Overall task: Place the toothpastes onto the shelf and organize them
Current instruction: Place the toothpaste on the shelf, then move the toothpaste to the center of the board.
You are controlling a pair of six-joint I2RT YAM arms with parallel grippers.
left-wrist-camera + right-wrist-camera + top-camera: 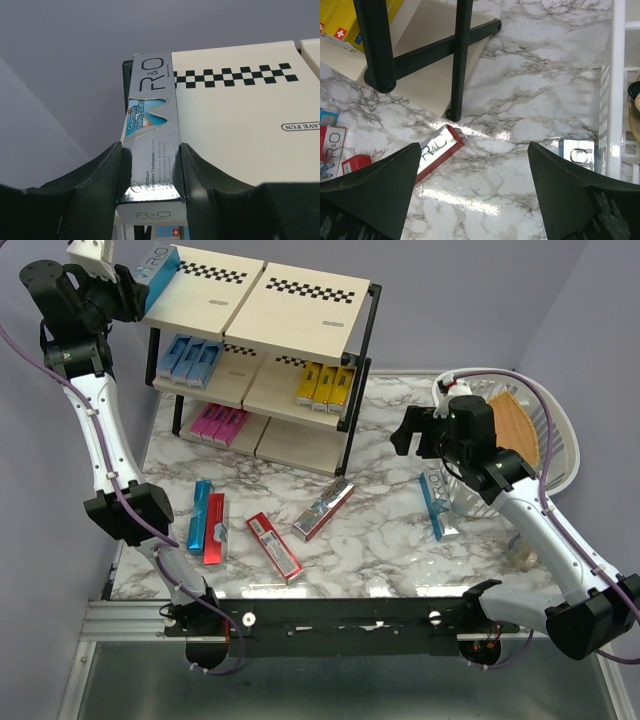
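My left gripper [140, 285] [152, 150] is shut on a silver and teal toothpaste [160, 278] [152, 125], held tilted at the left edge of the shelf's [300, 300] top board [240, 125]. On the shelf lie blue toothpastes [190, 360], yellow ones [327, 385] and pink ones [218, 422]. Loose on the table are a blue box [200, 512], two red boxes [214, 528] [274, 546], a silver and red box [323, 510] [437, 150] and a blue box [432, 505] [577, 154] beside the basket. My right gripper [408, 432] [474, 147] hangs open above the marble, holding nothing.
A white plastic basket [560, 440] [615, 100] at the right holds a wedge-shaped wooden board [515, 425]. The shelf's black legs [457, 55] stand just ahead of my right gripper. Purple walls close in at the left and back.
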